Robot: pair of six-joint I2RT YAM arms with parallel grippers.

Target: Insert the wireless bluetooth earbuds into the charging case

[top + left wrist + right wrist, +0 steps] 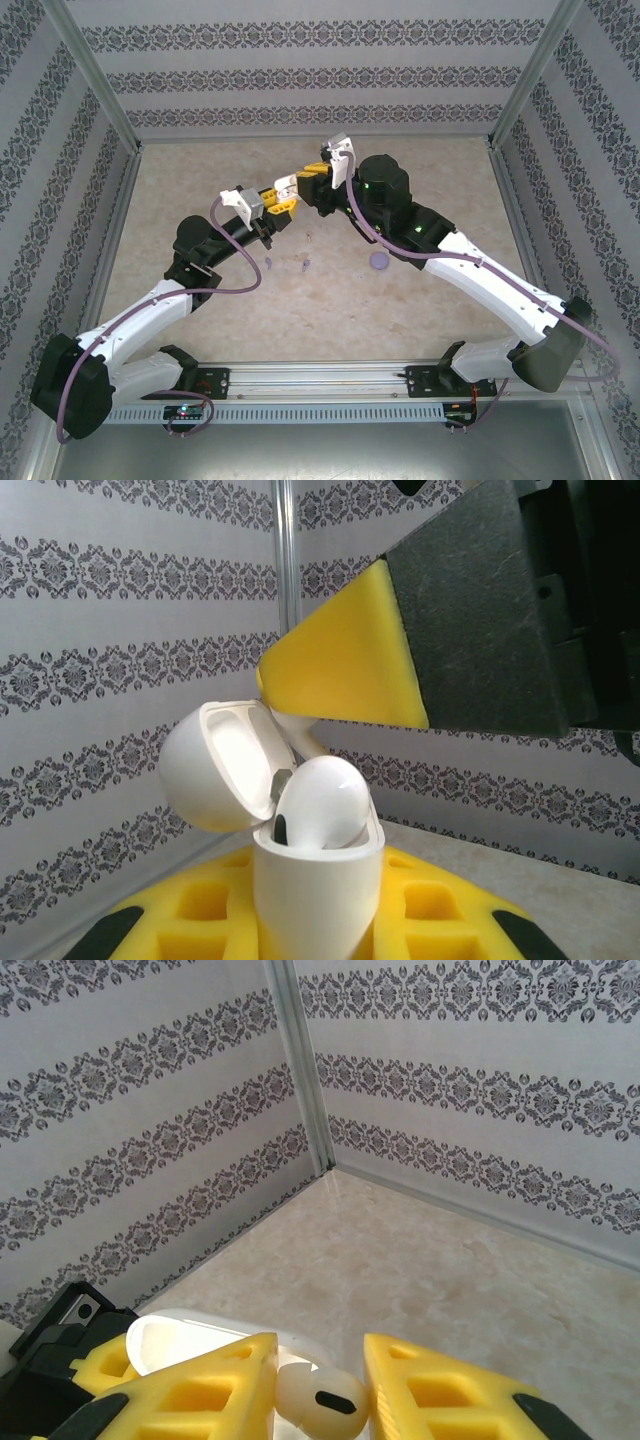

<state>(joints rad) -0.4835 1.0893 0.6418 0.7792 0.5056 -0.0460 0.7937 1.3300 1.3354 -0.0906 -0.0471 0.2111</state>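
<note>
left gripper (282,198) holds open case (318,890) — right gripper (320,1355) pinches earbud (320,1397)

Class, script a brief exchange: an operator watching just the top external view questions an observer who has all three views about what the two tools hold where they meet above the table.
Operator: Is the white charging case in the left tool open?
Observer: Yes. The left wrist view shows its lid tipped back.
Operator: What is in the right tool?
Observer: A white earbud, pinched between its yellow fingers.
Operator: Is it seated?
Observer: Not fully. The left wrist view shows it at the case's mouth, with much of it above the rim.
</note>
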